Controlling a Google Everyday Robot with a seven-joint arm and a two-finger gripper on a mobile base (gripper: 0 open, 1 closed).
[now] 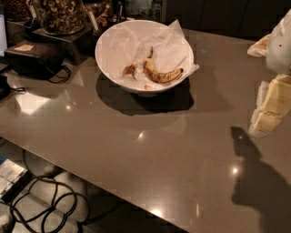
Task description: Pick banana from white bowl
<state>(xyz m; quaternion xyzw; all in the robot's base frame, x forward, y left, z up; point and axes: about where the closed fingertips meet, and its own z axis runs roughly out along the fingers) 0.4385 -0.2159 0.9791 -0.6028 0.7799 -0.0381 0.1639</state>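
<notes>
Camera view: banana (160, 73) lies in white bowl (105, 68) near bench (136, 150) far edge, jars (61, 13) behind; gripper (268, 109) at right edge, its grasp I cannot tell.

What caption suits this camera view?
Gripper hangs at frame's right edge above counter, apart from banana lying in paper-lined white bowl.

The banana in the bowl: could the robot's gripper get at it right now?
Probably yes: the banana lies uncovered in the white bowl, and nothing stands between it and the gripper at the right edge.
</notes>
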